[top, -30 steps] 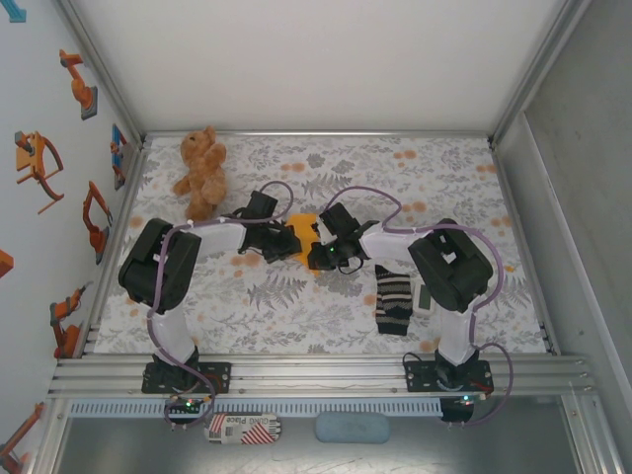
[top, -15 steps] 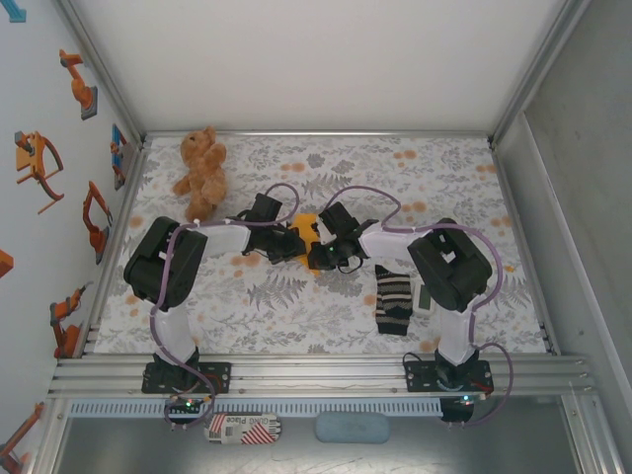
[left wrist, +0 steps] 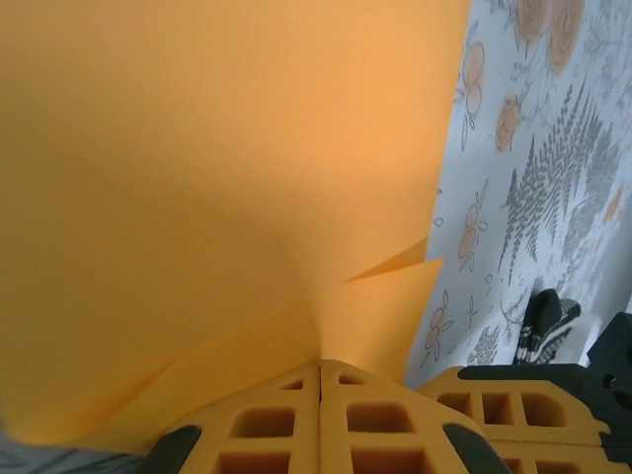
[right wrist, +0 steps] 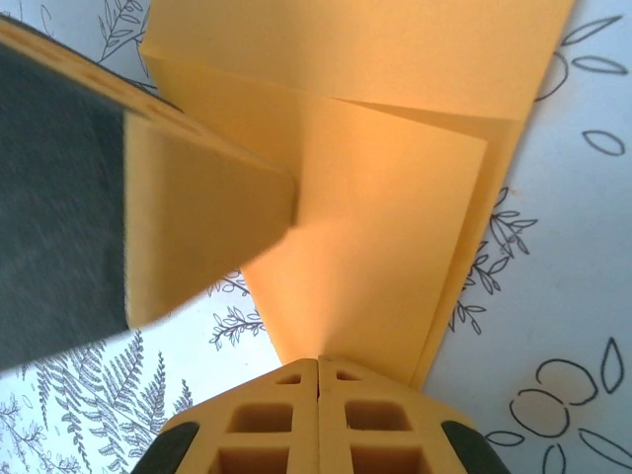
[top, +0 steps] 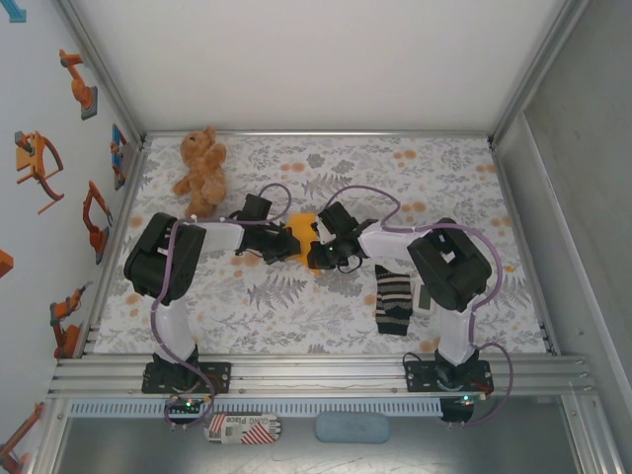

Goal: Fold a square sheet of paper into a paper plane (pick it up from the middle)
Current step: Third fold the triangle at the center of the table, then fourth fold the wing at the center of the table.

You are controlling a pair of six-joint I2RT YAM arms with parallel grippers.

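Note:
The orange-yellow sheet of paper (top: pixel 303 227) is folded into overlapping layers and held down on the middle of the table between both arms. In the left wrist view the paper (left wrist: pixel 217 178) takes up most of the frame, and my left gripper (left wrist: pixel 321 367) is shut on its creased lower edge. Seen from the right wrist, the paper (right wrist: pixel 375 247) tapers down to a point, and my right gripper (right wrist: pixel 318 361) is shut on that point. A finger of the left gripper (right wrist: pixel 188 227) pinches the paper from the left. From above, the left gripper (top: pixel 293 241) and right gripper (top: pixel 318 250) nearly touch.
A teddy bear (top: pixel 200 170) lies at the back left of the floral table (top: pixel 296 306). A striped black-and-white sock (top: pixel 393 301) and a small rectangular device (top: pixel 423 296) lie near the right arm's base. Metal rails and walls bound the table.
Both grippers stayed shut on the paper. The left arm shifted slightly right and back again, and the paper between the grippers moved a little with it.

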